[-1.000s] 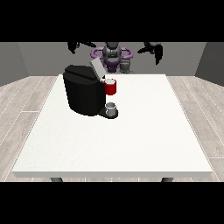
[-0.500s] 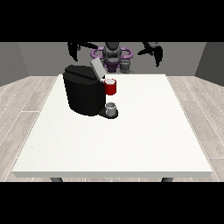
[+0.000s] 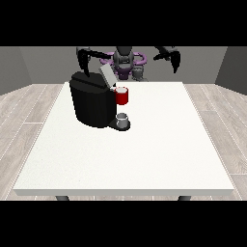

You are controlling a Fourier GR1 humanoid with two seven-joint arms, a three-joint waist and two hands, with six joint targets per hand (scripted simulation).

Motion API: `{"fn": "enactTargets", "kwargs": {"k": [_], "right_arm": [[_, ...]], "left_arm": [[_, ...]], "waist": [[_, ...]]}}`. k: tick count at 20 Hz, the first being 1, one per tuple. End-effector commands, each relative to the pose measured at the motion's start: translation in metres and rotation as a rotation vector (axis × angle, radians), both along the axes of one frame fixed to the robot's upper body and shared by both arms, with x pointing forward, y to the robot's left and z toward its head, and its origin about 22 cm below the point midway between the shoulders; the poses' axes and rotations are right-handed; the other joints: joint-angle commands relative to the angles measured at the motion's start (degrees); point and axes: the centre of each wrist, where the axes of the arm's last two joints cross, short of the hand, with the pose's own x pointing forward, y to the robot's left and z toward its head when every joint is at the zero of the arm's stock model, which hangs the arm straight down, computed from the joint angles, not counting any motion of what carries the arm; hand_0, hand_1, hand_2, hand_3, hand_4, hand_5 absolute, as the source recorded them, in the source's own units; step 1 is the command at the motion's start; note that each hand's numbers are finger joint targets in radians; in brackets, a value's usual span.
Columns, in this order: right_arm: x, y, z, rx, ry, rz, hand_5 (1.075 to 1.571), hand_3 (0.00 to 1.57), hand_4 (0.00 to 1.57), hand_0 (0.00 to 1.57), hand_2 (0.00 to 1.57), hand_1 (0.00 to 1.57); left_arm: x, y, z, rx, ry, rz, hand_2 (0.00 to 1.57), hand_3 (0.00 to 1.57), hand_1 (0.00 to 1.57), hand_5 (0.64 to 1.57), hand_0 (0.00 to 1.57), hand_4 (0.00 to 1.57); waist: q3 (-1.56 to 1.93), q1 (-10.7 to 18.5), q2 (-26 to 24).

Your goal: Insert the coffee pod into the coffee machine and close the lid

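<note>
On the left half of the tabletop [image 3: 144, 154] stands the black coffee machine [image 3: 91, 103], lid [image 3: 107, 75] tilted up, a red thing at the machine [image 3: 122, 95] above a grey thing [image 3: 122, 118] on its tray, not surely the pod. Both hands, at the view's left [image 3: 86, 61] and right [image 3: 172, 58], hang raised and hold nothing; whether the fingers are spread cannot be told. The left-side hand could knock the lid if lowered

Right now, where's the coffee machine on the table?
In the front view the coffee machine stands on the white table, left of centre towards the robot's side, below the hand at the view's left.
</note>
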Motion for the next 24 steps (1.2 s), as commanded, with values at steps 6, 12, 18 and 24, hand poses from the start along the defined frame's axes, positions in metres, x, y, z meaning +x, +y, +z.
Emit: {"fn": "enactTargets", "kwargs": {"k": [6,12,18,24], "right_arm": [[0.013,0.04,0.01,-0.048,-0.007,0.108,1.571,0.0,0.0,0.0,0.0,0.0],[0.024,0.039,0.015,-0.046,-0.047,0.115,1.571,0.0,0.07,0.0,0.0,0.0],[0.04,0.046,0.045,-0.066,-0.114,0.136,1.571,0.0,0.16,0.0,0.0,0.0],[0.05,0.078,0.084,-0.178,-0.176,0.201,1.571,0.0,0.12,0.0,0.0,0.0]], "left_arm": [[-0.009,0.026,0.021,0.002,-0.033,0.067,0.0,0.0,0.0,1.571,0.0,0.34],[-0.021,0.015,0.021,0.033,-0.033,0.071,0.0,0.0,0.0,1.571,0.0,0.35],[-0.007,0.008,0.034,0.049,-0.057,0.07,0.0,0.0,0.0,1.571,0.0,0.36],[-0.002,0.017,0.031,0.05,-0.08,0.072,0.0,0.0,0.0,1.571,0.0,0.39]], "waist": [[-0.01,-2.1,2.5],[0.0,-0.2,4.3],[0.0,-1.5,6.9],[-0.02,-0.1,8.4]]}}
